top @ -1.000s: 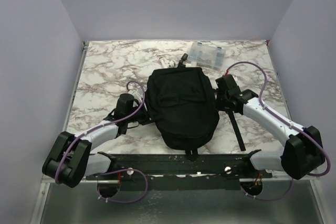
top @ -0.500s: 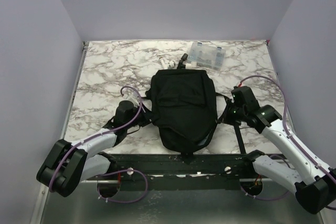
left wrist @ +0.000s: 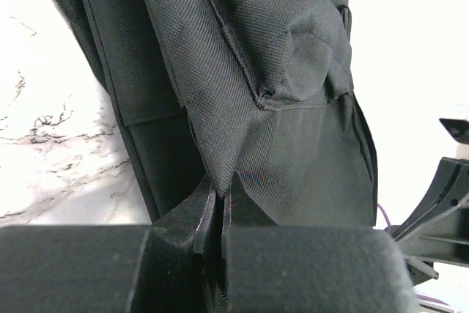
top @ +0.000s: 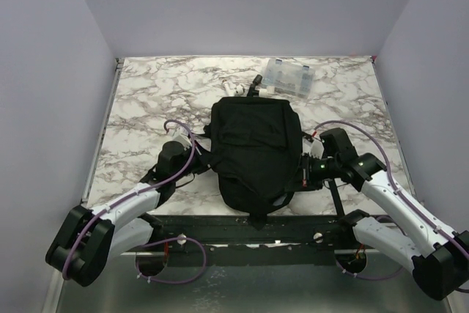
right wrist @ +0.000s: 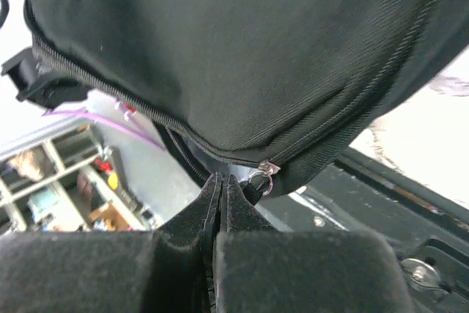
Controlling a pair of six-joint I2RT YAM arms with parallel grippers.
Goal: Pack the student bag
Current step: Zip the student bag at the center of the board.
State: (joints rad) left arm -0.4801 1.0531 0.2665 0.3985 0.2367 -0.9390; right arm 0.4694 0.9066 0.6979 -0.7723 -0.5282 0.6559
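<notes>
Bag (top: 253, 152) braced from both sides, likely for zipping it shut.
Top: it lies flat in the middle of the surface (top: 139, 100), with the left tool (top: 194, 155) and right tool (top: 306, 170) at its flanks. Left wrist: the left tool pinches a fabric fold, probably to anchor the bag. Right wrist: the right tool is pressed together at the zip line, the zip pull (right wrist: 264, 174) just beside it; whether it holds anything I cannot tell.

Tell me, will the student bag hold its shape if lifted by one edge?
Probably not: the student bag bunches into a fold where the left claw pinches it, so expect sagging. Its coarse weave looks grippy, so it is unlikely to slip. Weight is hard to judge, since the contents are hidden.
</notes>
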